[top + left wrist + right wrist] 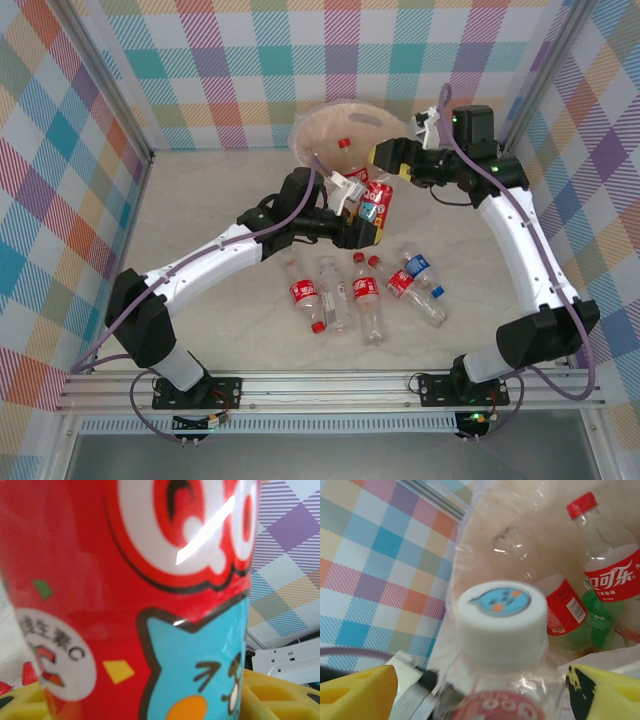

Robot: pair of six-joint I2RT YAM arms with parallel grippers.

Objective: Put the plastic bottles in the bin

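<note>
A clear bottle [378, 203] with a red label, a blue cartoon face and a white cap [501, 614] hangs in front of the bin [340, 125]. My left gripper [368, 210] is shut on its labelled body [125, 580], with a yellow pad [272, 695] at each side. My right gripper [380, 172] is at the bottle's cap end, open, its yellow fingers [355, 692] wide of the neck. The bin's inside [510, 525] holds red-labelled bottles [612, 565] and a green one [595, 617]. Several more bottles [365, 295] lie on the table.
The bin stands upright with its mouth up at the back of the table. Checked walls close in the back and both sides. The loose bottles, one with a blue cap [418, 265], lie between the two arm bases.
</note>
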